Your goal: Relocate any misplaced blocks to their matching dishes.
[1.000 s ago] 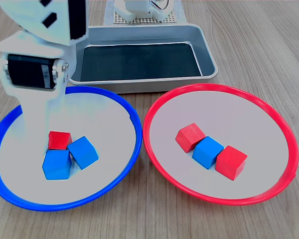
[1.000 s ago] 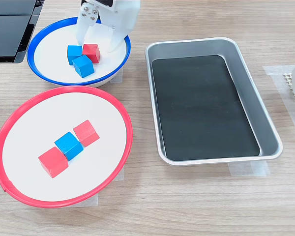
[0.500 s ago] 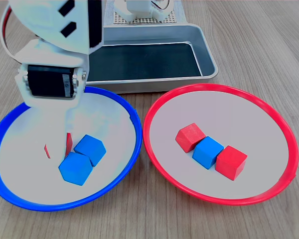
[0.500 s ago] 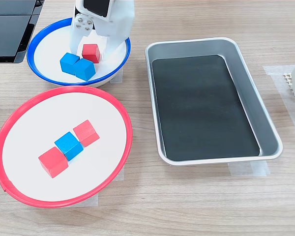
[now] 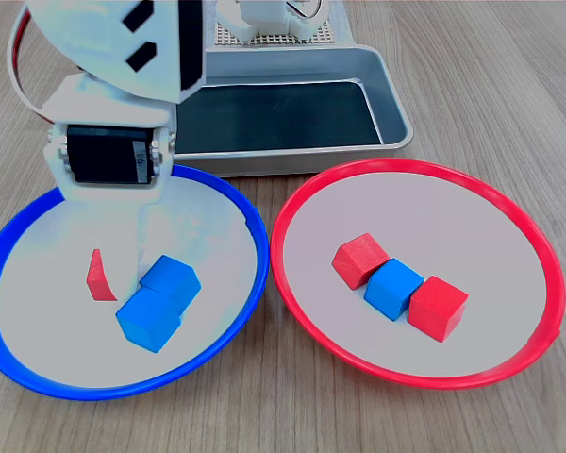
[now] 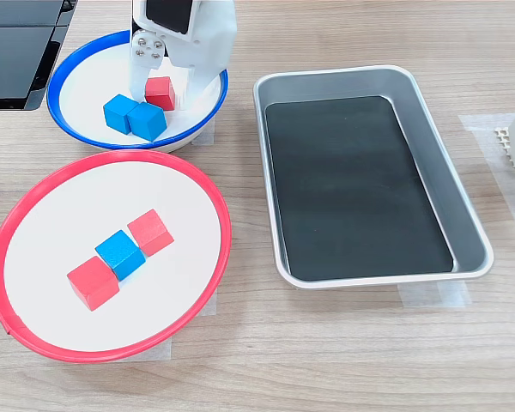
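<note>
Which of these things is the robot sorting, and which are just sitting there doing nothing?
Part of the job:
blue-rimmed plate
red-rimmed plate
red block between the end effector fingers
two blue blocks beside it
blue block on the red-rimmed plate
two red blocks either side of it

Just lying about:
grey metal tray
wooden table

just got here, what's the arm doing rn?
It is sorting cubes by colour. The gripper is down in the blue-rimmed plate, its fingers either side of the red cube there, beside two blue cubes. Whether it has clamped the cube is unclear. The red-rimmed plate holds two red cubes with one misplaced blue cube between them. The metal tray holds no cubes.
</note>
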### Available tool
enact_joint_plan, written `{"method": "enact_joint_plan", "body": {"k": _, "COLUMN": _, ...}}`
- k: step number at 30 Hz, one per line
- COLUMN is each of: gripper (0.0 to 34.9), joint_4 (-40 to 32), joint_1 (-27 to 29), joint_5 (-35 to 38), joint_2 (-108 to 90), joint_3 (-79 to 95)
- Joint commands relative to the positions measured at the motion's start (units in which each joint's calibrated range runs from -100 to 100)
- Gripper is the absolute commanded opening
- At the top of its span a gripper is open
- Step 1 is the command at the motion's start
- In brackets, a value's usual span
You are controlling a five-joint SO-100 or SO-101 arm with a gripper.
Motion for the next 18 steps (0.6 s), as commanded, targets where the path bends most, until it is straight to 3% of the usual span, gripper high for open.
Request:
{"method": "enact_joint_plan", "body": {"k": 1, "gripper": 13.8, "joint_4": -1.4, "joint_1": 0.6, "joint_5": 0.5, "joint_2": -2.9, "joint_3": -1.3}}
{"method": "enact_joint_plan", "body": {"k": 10, "gripper": 11.9, "joint_4": -5.1, "joint_1": 2.3, "joint_5": 2.1, "joint_2": -2.3, "joint_3": -1.7}}
{"method": "enact_joint_plan", "body": {"k": 18, "gripper": 4.2, "joint_4": -4.8, "joint_1": 2.1, "joint_5": 2.5, "joint_2": -2.9, "joint_3": -0.5}}
